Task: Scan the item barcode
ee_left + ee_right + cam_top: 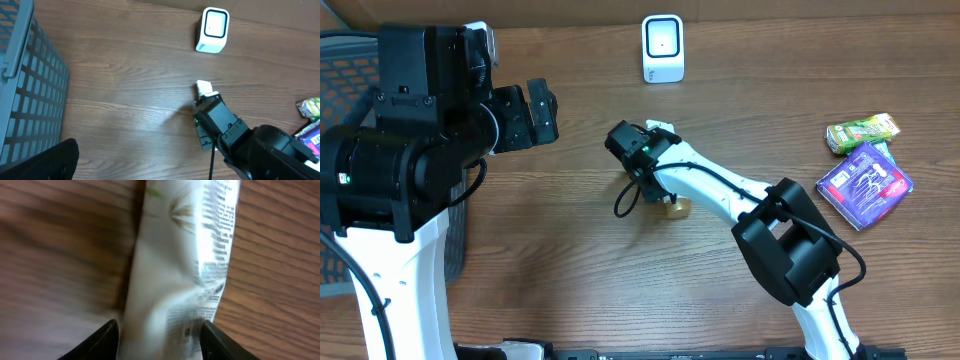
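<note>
White printed tube [175,270] sat at desk [570,275] centre between right tool [160,337] jaws, grip unclear; left tool [546,115] released; scan apparently undone.

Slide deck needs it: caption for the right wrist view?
White printed tube framed by the right end effector, brown wooden table beneath.

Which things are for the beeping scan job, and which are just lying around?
For the job: white tube, scanner.
Just lying about: green packet, purple packet, grey basket.
</note>
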Robot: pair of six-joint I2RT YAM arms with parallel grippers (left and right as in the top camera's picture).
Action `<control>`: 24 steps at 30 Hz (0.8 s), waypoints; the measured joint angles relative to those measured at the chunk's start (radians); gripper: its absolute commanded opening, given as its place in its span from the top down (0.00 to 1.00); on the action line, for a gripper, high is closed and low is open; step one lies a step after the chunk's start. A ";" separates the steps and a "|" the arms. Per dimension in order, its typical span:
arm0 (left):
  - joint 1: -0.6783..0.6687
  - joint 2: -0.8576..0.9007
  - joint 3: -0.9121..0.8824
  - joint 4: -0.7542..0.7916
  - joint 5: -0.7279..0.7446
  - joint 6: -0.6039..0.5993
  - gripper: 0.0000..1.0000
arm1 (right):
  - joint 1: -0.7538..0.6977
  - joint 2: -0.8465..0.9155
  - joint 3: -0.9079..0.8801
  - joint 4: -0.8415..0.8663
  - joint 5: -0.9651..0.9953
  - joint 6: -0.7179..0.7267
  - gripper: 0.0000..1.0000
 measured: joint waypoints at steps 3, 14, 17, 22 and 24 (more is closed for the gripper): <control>0.000 0.000 0.000 0.000 0.000 0.000 0.00 | 0.008 0.000 0.082 -0.067 -0.028 0.002 0.41; 0.000 0.000 0.000 0.000 0.000 0.000 0.00 | -0.032 0.000 0.302 -0.140 -0.163 0.014 0.76; 0.000 0.000 0.000 0.000 0.000 0.000 0.00 | -0.060 0.000 0.283 -0.113 -0.282 0.019 0.85; 0.000 0.000 0.000 0.000 0.000 0.000 0.00 | -0.068 0.000 0.172 -0.075 -0.441 0.023 0.91; 0.000 0.000 0.000 0.000 0.000 0.000 0.00 | -0.064 0.000 0.130 -0.076 -0.477 0.024 0.92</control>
